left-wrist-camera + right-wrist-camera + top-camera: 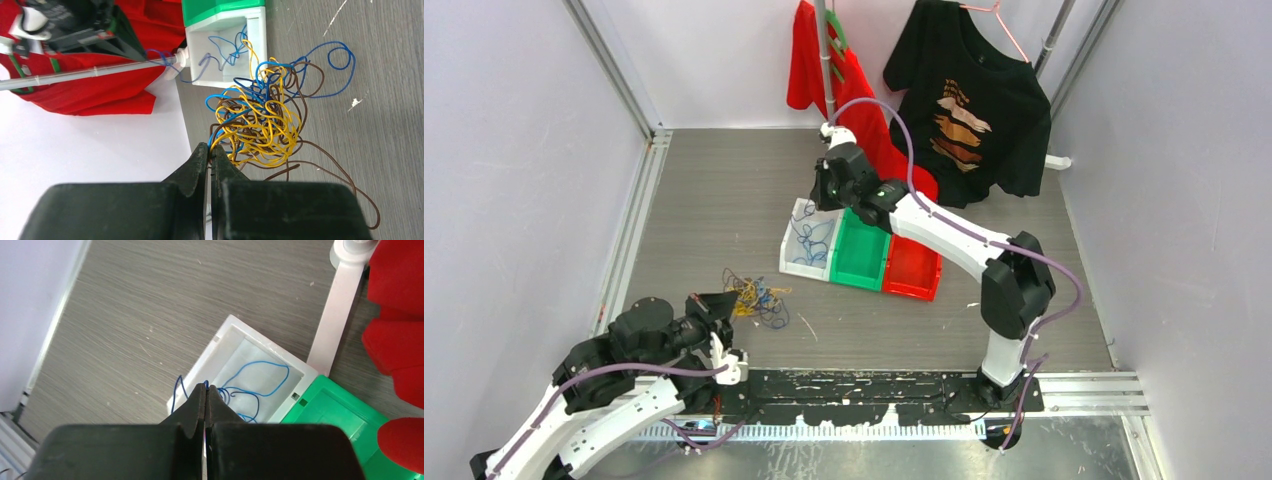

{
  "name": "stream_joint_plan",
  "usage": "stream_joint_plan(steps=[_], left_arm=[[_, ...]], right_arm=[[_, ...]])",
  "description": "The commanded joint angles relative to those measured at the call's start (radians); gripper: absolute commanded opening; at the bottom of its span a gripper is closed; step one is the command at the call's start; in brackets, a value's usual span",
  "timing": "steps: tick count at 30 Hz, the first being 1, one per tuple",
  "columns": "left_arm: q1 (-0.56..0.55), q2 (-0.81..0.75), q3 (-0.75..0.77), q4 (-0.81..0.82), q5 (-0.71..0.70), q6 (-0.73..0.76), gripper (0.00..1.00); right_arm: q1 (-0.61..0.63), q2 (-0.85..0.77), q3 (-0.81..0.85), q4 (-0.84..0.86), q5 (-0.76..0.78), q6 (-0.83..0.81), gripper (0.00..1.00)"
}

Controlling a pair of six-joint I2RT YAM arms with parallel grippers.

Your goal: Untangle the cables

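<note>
The left gripper (209, 148) is held well up over the near left of the table (704, 220). Its jaws are pressing together, and the tips are touching the near edge of the tangle of cables (260, 125); strands are pinched between them. The tangle (yellow, blue and brown strands looped through one another) is hanging from the left gripper, near the white bin (235, 322). Beyond it, the right gripper (205, 388) is hanging over that bin, its jaws clamping a blue cable (265, 361) that is looping down into it. A green bin (860, 250) and a red bin (912, 268) are sitting alongside. A red T-shirt (864, 100) and a black T-shirt (969, 100) are hanging farthest back.
</note>
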Motion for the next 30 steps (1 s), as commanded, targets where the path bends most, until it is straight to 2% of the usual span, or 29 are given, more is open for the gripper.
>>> stream_joint_plan(steps=[1,5,11,13,17,20,24,27,30], left_arm=[[-0.001,0.01,0.05,0.09,0.033,-0.002,0.0],[-0.001,0.014,0.056,0.118,0.05,0.008,0.0],[-0.001,0.032,0.062,0.146,0.065,0.008,0.0],[-0.001,0.034,0.063,0.147,0.068,0.005,0.0],[-0.001,0.042,0.069,0.174,0.066,0.001,0.0],[-0.001,0.049,0.071,0.205,0.058,-0.02,0.0],[-0.001,0.073,0.082,0.291,0.028,-0.092,0.0],[-0.001,0.103,0.117,0.29,0.02,-0.146,0.0],[-0.001,0.113,0.131,0.294,0.033,-0.16,0.0]], right_arm=[[0.01,0.067,0.059,-0.037,0.033,-0.039,0.01],[0.029,0.131,0.105,-0.1,0.052,-0.07,0.04],[0.028,0.139,0.131,-0.134,0.079,-0.081,0.53],[0.028,0.133,0.144,-0.151,0.091,-0.089,0.61],[0.025,0.084,0.135,-0.154,0.076,-0.097,0.64],[0.031,0.011,0.052,-0.071,0.026,-0.112,0.64],[0.048,-0.193,-0.258,0.225,-0.085,-0.096,0.65],[0.068,-0.339,-0.508,0.464,-0.148,-0.065,0.67],[0.099,-0.453,-0.683,0.588,-0.192,-0.053,0.71]])
